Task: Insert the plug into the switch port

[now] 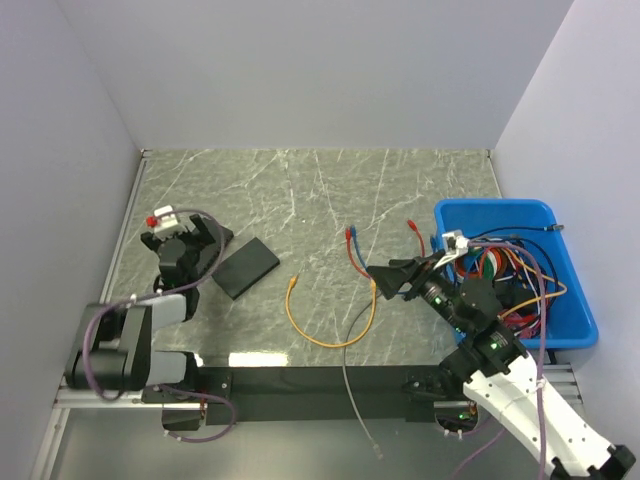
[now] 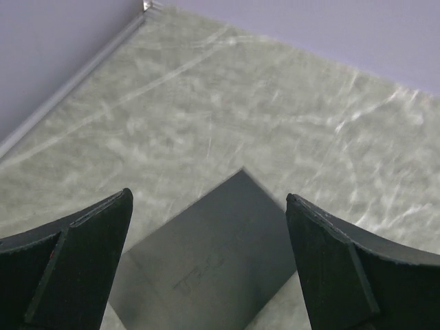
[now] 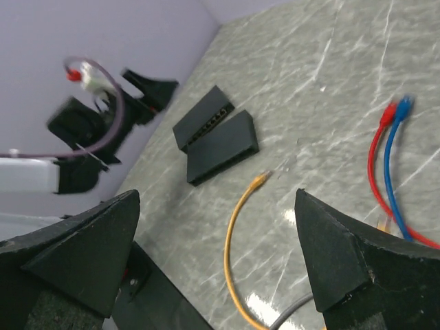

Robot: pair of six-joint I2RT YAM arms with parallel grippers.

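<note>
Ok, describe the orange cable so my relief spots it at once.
On the marble table, look between the black switch and the blue bin. The orange cable lies there in a loose U; its neighbours are red, blue or grey.

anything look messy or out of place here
Mostly cable mess. A grey cable runs off the near edge of the table between the arm bases. The blue bin holds a tangle of cables. The switch lies skewed to the table edges. No damage visible.
</note>
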